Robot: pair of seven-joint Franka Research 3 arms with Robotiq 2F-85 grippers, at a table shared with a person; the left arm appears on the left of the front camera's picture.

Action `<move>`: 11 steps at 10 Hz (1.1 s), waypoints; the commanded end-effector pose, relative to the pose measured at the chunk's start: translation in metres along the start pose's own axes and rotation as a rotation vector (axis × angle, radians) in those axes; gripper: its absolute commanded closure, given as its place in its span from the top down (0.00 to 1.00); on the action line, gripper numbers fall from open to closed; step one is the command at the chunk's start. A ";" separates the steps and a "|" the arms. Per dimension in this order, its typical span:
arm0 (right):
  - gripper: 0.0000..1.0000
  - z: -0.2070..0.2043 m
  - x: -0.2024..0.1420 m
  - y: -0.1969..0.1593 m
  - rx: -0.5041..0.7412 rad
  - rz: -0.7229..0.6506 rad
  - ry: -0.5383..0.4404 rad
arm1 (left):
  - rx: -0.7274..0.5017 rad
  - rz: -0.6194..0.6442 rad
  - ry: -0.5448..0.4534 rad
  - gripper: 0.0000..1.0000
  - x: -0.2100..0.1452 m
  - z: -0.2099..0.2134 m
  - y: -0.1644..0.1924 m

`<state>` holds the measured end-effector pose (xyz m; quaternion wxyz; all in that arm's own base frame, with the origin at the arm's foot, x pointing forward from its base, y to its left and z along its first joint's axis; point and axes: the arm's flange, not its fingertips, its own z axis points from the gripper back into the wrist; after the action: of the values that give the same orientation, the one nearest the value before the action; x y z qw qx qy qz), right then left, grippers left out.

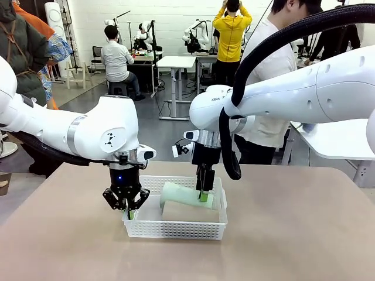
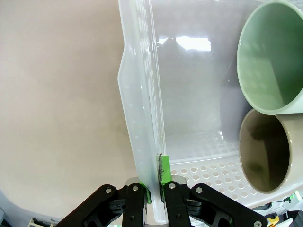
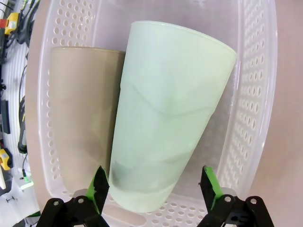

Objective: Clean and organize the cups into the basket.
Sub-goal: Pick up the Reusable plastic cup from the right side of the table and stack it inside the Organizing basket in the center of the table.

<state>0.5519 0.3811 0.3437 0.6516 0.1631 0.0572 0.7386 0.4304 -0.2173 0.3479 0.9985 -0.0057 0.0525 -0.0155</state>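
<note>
Left gripper (image 1: 130,212) (image 2: 156,182): jaws pressed together on the left side wall of the shallow white perforated plastic basket (image 1: 176,231) (image 2: 142,118) (image 3: 255,118), 1 finger inside the wall and 1 outside, so the basket is pinned where it stands on the matte beige table (image 1: 293,234). Right gripper (image 1: 203,190) (image 3: 154,189): jaws spread wide, pointing down into the basket and straddling the narrow closed end of the pale mint-green tapered tumbler (image 1: 184,195) (image 2: 270,56) (image 3: 175,109); the green pads (image 3: 208,187) stand to either side of that end, and no pinch on it is evident. The mint-green tumbler lies on its side on the basket floor, its open mouth toward the left gripper. Just beside it and touching along its length lies a matte tan-brown tumbler (image 2: 265,151) (image 3: 80,118), also on its side, mouth turned the same way. Across the table, near its far edge, a person in a white top stands. Judged state of the task: 2 cups are inside the basket, laid parallel, so the placing of these 2 reads as complete. Judged remainder: the right arm must rise clear of the mint-green tumbler and the left must give up the wall. Whether more cups wait elsewhere, or whether any cleaning is due, cannot be told.
</note>
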 end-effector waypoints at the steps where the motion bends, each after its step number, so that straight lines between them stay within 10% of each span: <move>1: 1.00 0.003 -0.008 0.013 -0.047 0.011 0.001 | 0.001 -0.002 -0.003 0.00 -0.001 0.001 -0.001; 6: 1.00 0.107 -0.071 0.139 -0.356 0.009 -0.213 | 0.001 -0.002 -0.003 0.00 -0.001 0.001 -0.001; 11: 1.00 0.153 -0.254 0.251 -0.477 0.184 -0.685 | 0.001 -0.002 -0.003 0.00 -0.001 0.001 -0.001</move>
<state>0.3898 0.1077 0.5394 0.6110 0.2119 -0.3445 0.6806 0.4305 -0.2167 0.3475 0.9985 -0.0055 0.0531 -0.0149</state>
